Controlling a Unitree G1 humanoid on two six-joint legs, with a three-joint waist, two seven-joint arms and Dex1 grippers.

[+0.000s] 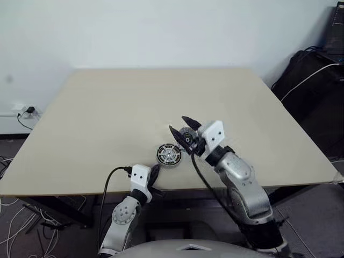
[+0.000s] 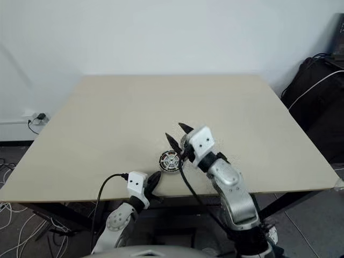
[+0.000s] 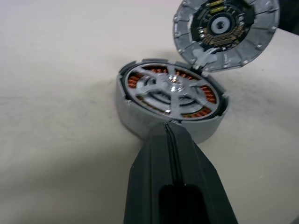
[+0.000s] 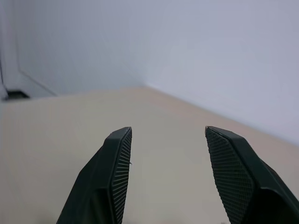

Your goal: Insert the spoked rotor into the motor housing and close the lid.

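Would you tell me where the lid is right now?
The lid is tilted up beside the motor housing near the table's front edge, between the left gripper and right gripper.

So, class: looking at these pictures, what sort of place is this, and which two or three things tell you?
Probably a lab or office workroom: a plain beige table against a bare white wall, a wall socket with loose cables on the floor, and black bags beside the table.

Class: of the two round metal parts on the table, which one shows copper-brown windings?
The shallow silver round cup ahead of the left gripper: copper-brown windings show between silver spokes inside it. The grey ribbed disc beyond it has a dark face.
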